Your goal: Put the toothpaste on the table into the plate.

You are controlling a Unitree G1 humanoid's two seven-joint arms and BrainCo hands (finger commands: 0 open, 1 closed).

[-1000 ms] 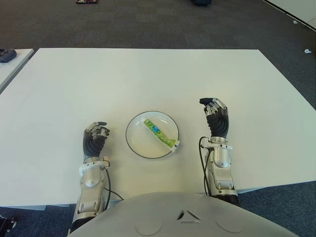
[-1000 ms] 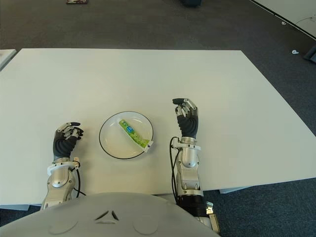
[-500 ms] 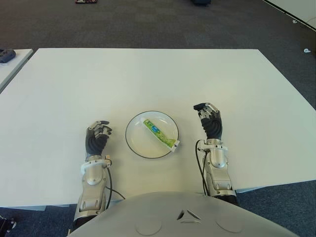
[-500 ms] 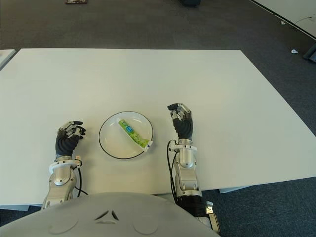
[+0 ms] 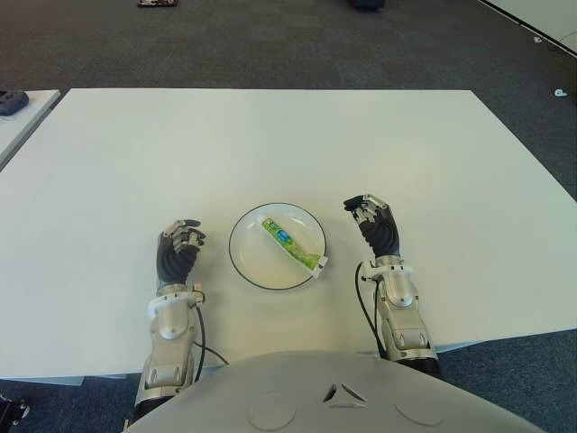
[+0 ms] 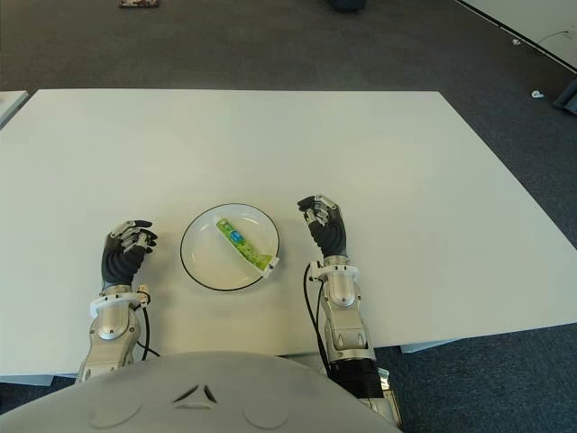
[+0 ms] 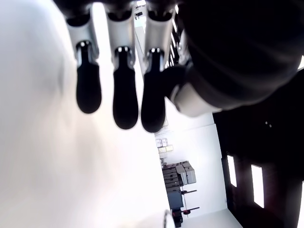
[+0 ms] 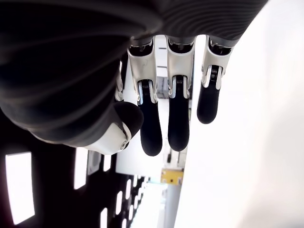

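The toothpaste point(image 5: 292, 243) is seen lying inside the plate point(image 5: 248, 267); both the right hand point(image 5: 373, 227) and left hand point(image 5: 178, 249) are held loosely curled, empty, so only parking is judged left

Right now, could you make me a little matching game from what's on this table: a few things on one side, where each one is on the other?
Things:
1. toothpaste
2. plate
3. left hand
4. right hand

Places:
A. between the two hands
B. on the plate's right, holding nothing
C. lying in the plate
D. on the plate's left, holding nothing

Pairs: 1-C, 2-A, 3-D, 4-B
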